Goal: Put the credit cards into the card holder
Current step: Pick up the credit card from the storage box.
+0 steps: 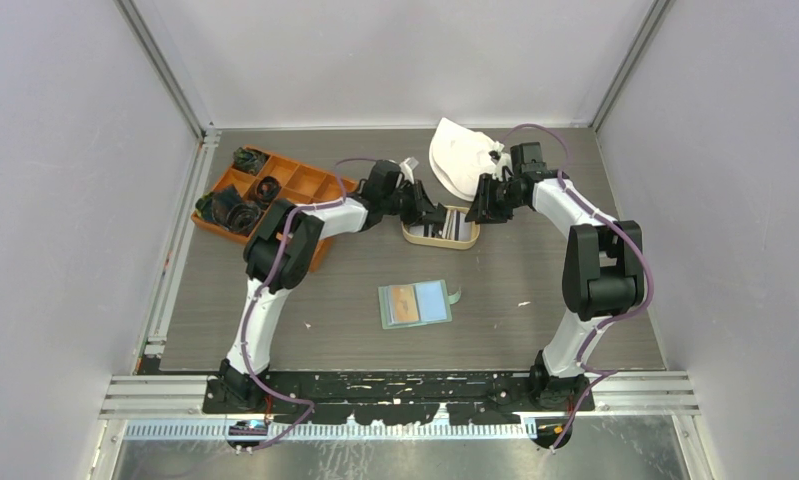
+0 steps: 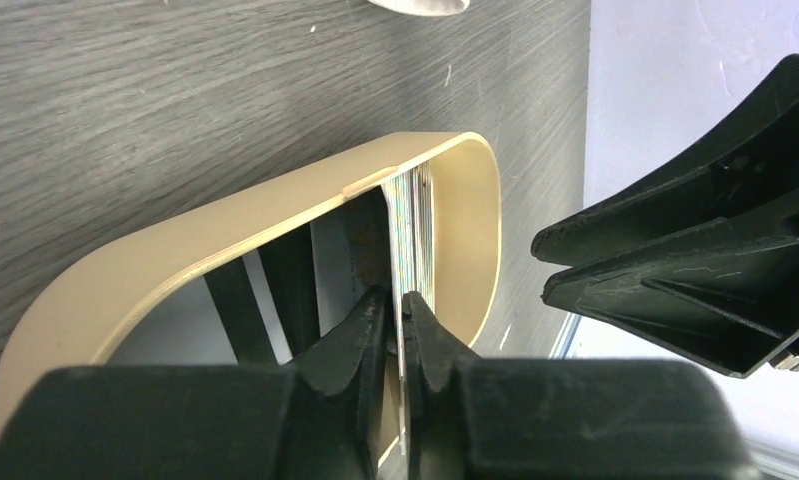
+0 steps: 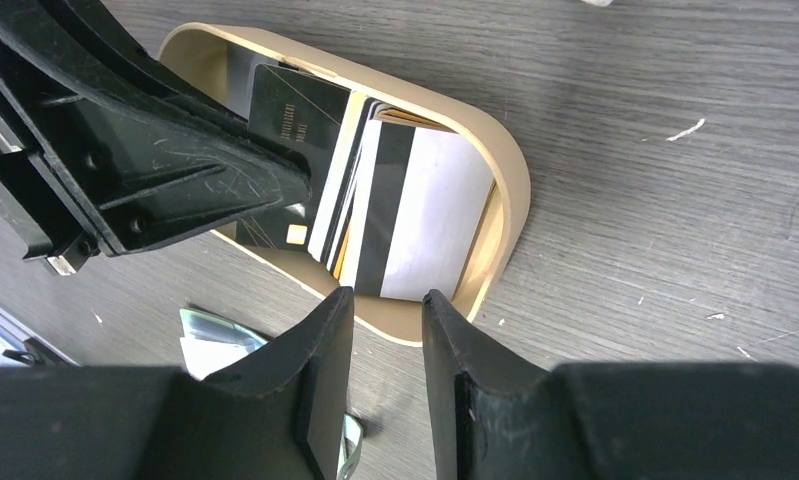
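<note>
**Grip on a single card (image 2: 404, 400) at the tan tray (image 2: 225, 225)**

The oval tan tray sits toward the back of the grey table (image 1: 535, 270), with both arms reaching in over it; the credit cards (image 3: 425, 200) stand on edge inside it, leaning together in a loose row, black, white and striped faces showing. The left gripper (image 2: 395, 300) reaches down into the tray; its jaws are drawn almost together, and the single card is caught edge-on between the fingertips, apart from the rest of the stack. The right gripper (image 3: 385, 300) hangs at the tray's rounded end with its jaws partly apart and nothing between them; the tray's rim shows through the gap, but I cannot tell whether the fingers touch it.

The card holder (image 1: 415, 303) lies open and flat nearer the arm bases, well apart from the tray; a tan card (image 1: 405, 300) rests on its left half, and its right half shows pale blue. An orange box (image 1: 305, 185) with dark cord bundles (image 1: 230, 210) stands at the left; a white cloth (image 1: 460, 160) lies just behind the tray.
</note>
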You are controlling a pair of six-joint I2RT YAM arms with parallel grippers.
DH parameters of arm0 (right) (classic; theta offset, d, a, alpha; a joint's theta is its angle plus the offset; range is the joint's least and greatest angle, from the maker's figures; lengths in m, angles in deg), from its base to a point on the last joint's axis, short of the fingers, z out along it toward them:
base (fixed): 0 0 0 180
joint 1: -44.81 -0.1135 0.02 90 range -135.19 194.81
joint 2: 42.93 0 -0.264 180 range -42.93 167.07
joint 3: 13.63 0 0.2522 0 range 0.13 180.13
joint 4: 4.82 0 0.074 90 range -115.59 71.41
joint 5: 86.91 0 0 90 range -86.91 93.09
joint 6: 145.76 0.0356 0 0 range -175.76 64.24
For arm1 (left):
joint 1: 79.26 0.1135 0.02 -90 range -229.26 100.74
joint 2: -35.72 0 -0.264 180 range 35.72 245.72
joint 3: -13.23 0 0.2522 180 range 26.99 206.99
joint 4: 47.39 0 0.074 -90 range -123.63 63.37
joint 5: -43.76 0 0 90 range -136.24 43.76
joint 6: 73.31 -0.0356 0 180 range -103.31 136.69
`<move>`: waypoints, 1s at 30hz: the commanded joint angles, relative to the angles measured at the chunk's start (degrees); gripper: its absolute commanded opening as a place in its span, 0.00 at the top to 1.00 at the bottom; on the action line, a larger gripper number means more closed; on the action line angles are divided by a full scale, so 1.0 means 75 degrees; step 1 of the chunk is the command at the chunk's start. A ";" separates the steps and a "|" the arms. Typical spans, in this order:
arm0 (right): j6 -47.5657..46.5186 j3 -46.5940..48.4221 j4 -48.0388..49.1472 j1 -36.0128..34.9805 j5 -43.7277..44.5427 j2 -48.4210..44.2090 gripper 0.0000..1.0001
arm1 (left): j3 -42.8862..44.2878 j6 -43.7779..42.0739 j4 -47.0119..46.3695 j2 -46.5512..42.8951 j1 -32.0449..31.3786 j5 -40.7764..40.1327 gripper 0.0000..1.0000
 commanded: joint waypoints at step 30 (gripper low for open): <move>-0.5022 -0.1933 0.0274 -0.0269 -0.4452 -0.3796 0.41 | -0.5902 -0.1565 -0.4714 -0.5704 0.0016 -0.0979 1.00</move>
